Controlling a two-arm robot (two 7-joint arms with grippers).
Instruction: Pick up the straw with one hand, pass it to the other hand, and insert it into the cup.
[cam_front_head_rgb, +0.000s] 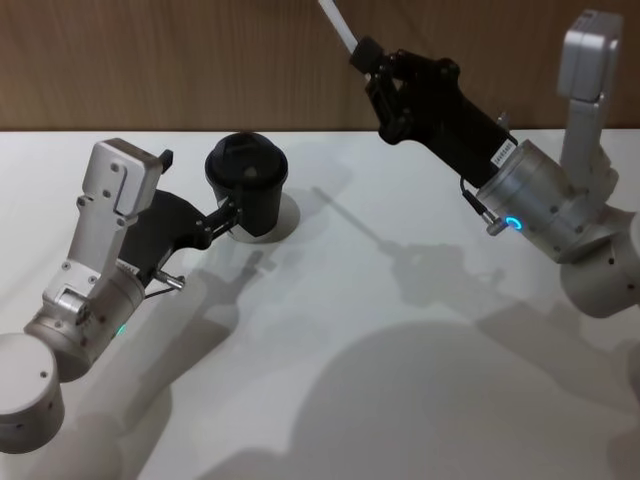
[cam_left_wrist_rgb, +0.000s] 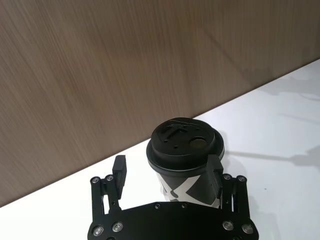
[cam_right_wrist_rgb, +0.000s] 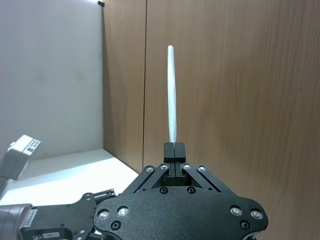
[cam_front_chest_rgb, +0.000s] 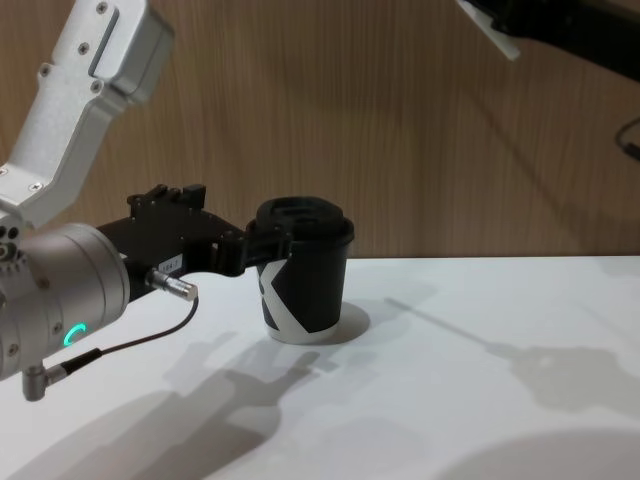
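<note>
White and thin, the straw (cam_right_wrist_rgb: 172, 95) was pinched at its lower end between the right gripper (cam_right_wrist_rgb: 174, 149)'s fully closed jaws, with most of its length running straight out beyond the fingertips. The black paper cup (cam_left_wrist_rgb: 185, 145) stood at the mouth of the left gripper (cam_left_wrist_rgb: 167, 171), whose jaws were spread wide. One finger (cam_left_wrist_rgb: 215, 172) lay against the cup's side just under the lid rim, and the other finger (cam_left_wrist_rgb: 119, 170) stood apart from it. A black domed lid (cam_front_head_rgb: 245, 162) closed the cup and hid its inside. The right arm was raised well above the white table (cam_front_head_rgb: 400, 400), tilted up towards the wood-panelled wall (cam_front_head_rgb: 150, 60). The left arm reached in low and level with the cup.
</note>
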